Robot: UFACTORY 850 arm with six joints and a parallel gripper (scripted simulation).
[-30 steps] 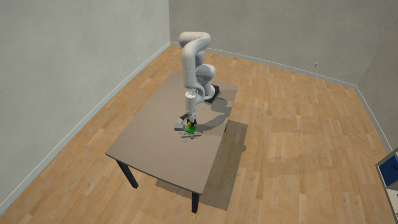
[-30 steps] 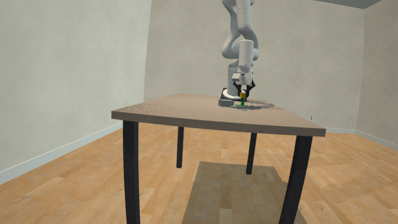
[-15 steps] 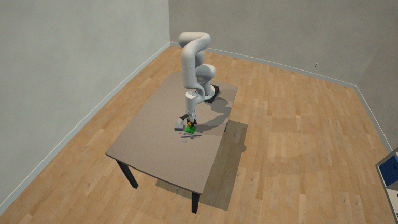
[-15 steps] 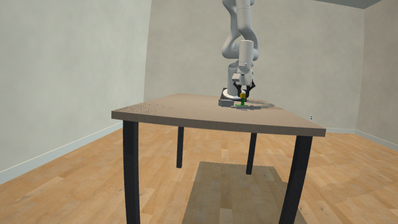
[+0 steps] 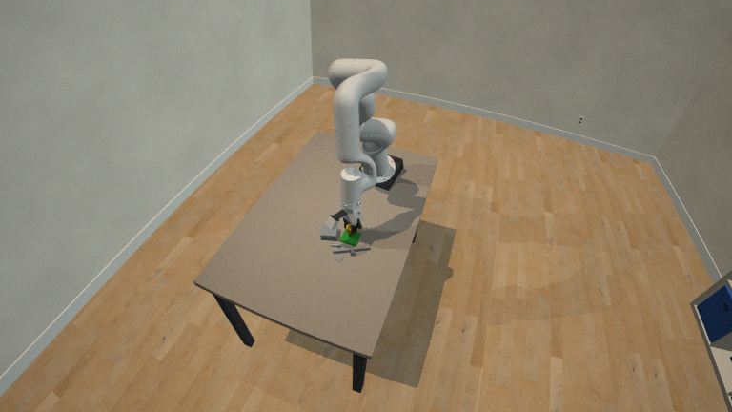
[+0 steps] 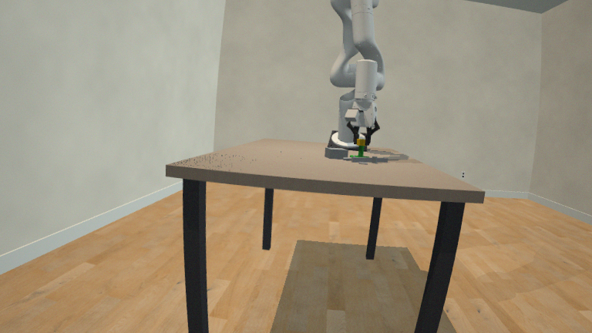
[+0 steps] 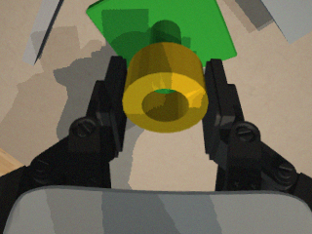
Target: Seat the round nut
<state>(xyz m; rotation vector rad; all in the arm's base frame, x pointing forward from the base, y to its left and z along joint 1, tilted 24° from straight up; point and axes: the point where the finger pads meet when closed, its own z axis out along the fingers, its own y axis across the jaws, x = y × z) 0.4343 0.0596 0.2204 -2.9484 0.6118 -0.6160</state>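
One gripper (image 7: 166,94) clamped on the yellow round nut (image 7: 166,88) hovers just above the green round peg (image 7: 167,29); lowering, seating on the green base (image 7: 195,14) and release remain.

Grey block (image 5: 328,230) and flat grey strips (image 5: 351,250) on a brown table (image 5: 280,278), wooden floor (image 5: 539,278).

White arm (image 5: 353,115) on brown table (image 5: 280,278), end effector (image 5: 352,226) clamping yellow nut (image 5: 350,228) over green base (image 5: 349,236).

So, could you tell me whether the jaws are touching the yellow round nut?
Touching. In the wrist view both black jaws press flush against the yellow round nut, one on each side, no gap.
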